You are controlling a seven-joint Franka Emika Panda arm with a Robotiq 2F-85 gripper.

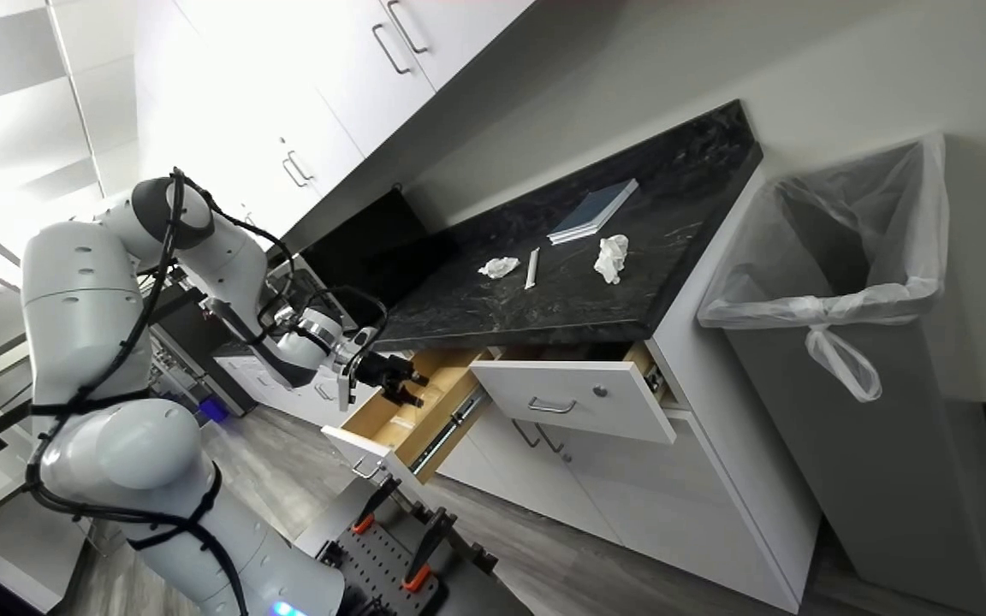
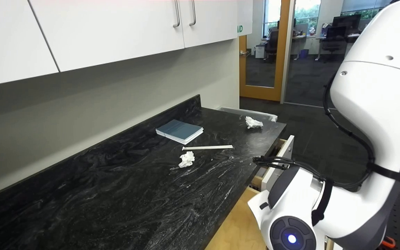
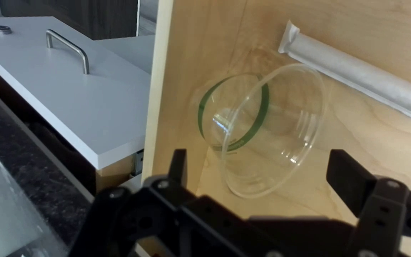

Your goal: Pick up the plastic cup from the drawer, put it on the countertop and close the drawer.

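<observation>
Spread wide, the end effector (image 3: 260, 166) is poised near the plastic cup (image 3: 268, 132) tilted inside the drawer (image 3: 184, 43); pick-up is seemingly in hand, and careful straddling before closing is called for.

In the wrist view, the right edge is cutting off the white tube (image 3: 355, 73) and the near edge the gripper (image 3: 262, 166). In an exterior view, the arm (image 2: 356, 201) is hiding part of the drawer (image 2: 238, 224), the countertop (image 2: 116, 194) is running off left, and its far end is hiding most of the bin (image 2: 234, 111).
</observation>
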